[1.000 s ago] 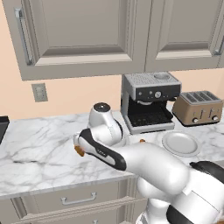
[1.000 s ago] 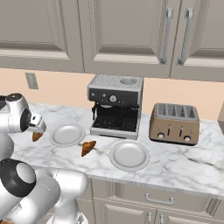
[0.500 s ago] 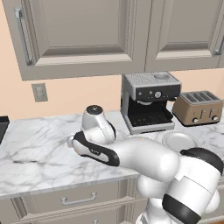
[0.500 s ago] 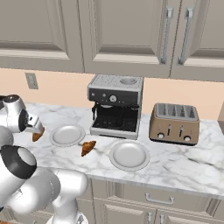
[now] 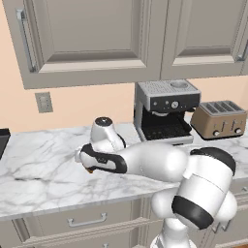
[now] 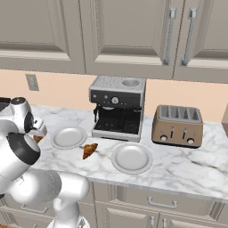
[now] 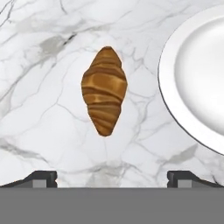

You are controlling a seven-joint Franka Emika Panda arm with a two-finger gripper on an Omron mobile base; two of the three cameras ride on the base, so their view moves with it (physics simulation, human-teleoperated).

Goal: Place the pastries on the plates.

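A golden-brown pastry (image 7: 104,97) lies on the marble counter directly below my gripper (image 7: 114,179), whose fingers (image 7: 41,178) stand wide apart and open above it, touching nothing. To its right curves the rim of a pale plate (image 7: 168,87). In the right base view this pastry (image 6: 38,139) peeks out beside my hand (image 6: 35,130), just left of the left plate (image 6: 68,137). A second pastry (image 6: 90,150) lies between that plate and the right plate (image 6: 131,157). Both plates hold nothing. In the left base view my gripper (image 5: 86,163) hovers low over the counter.
A coffee machine (image 6: 118,107) stands behind the plates and a toaster (image 6: 177,125) to its right. A wall outlet (image 5: 43,102) sits above the counter's left stretch. Closed cabinets hang overhead, and drawers run under the counter's front edge (image 6: 147,190).
My hand has moved a little to the left along the counter, low over the left pastry. Pastries and plates lie where they were.
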